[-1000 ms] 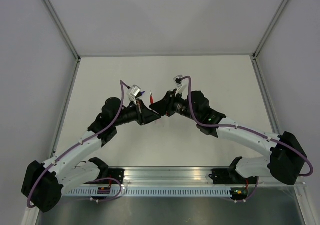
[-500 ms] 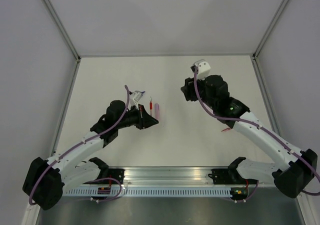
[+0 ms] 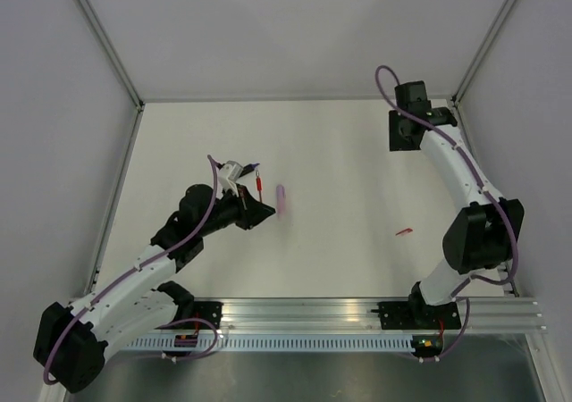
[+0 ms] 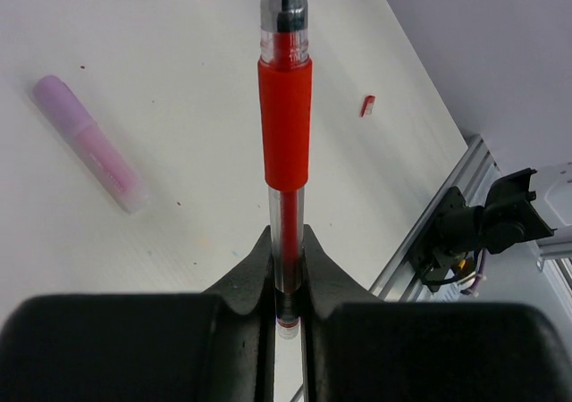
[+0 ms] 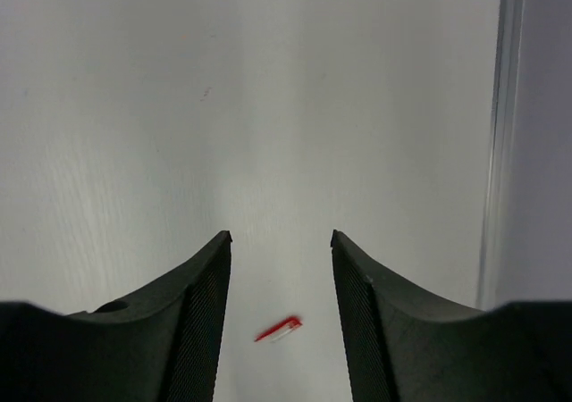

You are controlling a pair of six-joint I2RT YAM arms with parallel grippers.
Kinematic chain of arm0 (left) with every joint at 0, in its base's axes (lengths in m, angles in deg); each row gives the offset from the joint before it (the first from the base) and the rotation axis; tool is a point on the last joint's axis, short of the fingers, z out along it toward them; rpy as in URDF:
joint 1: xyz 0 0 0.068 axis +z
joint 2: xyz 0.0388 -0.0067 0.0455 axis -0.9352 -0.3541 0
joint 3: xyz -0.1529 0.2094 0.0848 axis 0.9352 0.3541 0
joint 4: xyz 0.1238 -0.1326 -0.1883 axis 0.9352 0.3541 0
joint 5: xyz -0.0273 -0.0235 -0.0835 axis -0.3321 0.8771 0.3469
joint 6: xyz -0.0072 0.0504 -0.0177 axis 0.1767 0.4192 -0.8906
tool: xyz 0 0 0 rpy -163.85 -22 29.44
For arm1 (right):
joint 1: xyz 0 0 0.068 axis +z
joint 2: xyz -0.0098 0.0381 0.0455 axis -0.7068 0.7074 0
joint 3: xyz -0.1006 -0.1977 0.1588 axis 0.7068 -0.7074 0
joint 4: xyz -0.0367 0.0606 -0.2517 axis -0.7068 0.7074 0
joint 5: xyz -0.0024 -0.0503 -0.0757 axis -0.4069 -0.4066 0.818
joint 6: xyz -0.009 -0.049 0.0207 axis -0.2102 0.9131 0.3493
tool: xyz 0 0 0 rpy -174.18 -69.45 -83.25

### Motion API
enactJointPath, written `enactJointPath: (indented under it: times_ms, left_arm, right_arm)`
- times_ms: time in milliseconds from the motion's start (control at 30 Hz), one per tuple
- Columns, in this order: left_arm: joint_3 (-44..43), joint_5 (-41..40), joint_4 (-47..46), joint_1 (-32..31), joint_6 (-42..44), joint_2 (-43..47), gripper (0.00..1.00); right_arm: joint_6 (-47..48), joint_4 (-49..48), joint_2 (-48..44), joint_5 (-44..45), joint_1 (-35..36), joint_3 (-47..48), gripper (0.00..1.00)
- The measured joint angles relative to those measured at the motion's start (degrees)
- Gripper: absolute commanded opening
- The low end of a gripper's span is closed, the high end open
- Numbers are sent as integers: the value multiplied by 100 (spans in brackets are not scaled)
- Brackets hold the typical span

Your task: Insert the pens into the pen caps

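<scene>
My left gripper [image 4: 286, 261] is shut on the back end of a red pen [image 4: 285, 125], a clear barrel with a red grip that points away from the jaws. From above, that gripper [image 3: 256, 210] is left of centre, with the red pen [image 3: 260, 185] sticking out of it. A pale pink pen [image 3: 281, 198] lies on the table just right of it, also seen in the left wrist view [image 4: 89, 143]. A small red pen cap [image 3: 405, 232] lies alone at the right. My right gripper [image 3: 400, 139] is raised at the back right, open and empty [image 5: 281, 238], with the red cap [image 5: 279, 329] far below it.
The white table [image 3: 340, 161] is walled by grey panels, with a metal frame post [image 3: 472, 71] close to the right arm. An aluminium rail [image 3: 357, 317] carrying both arm bases runs along the near edge.
My right arm has pulled away from the left gripper at the centre, swung up to the back right and opened its jaws. The pink pen now shows on the table. The left gripper still holds the red pen.
</scene>
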Motion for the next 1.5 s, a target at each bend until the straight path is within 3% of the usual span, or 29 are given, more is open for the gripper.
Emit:
enactJointPath:
  times_ms: [100,300,533,833,1500]
  left_arm:
    - [0,-85,28,0,9,125,2]
    - [59,-323,212,0,35,400,2]
    - [96,-463,289,0,57,511,2]
    - [96,-566,323,0,68,511,2]
    - [96,-566,382,0,74,511,2]
  right_arm:
    - [-1473,503,278,125,-586,212,51]
    - [-4430,901,-813,31,-798,-1554,52]
    - [-6367,1075,-1534,111,-911,-2516,52]
    - [-7182,977,-964,87,-927,-3200,48]
    - [-7294,-212,-800,507,-968,-4157,46]
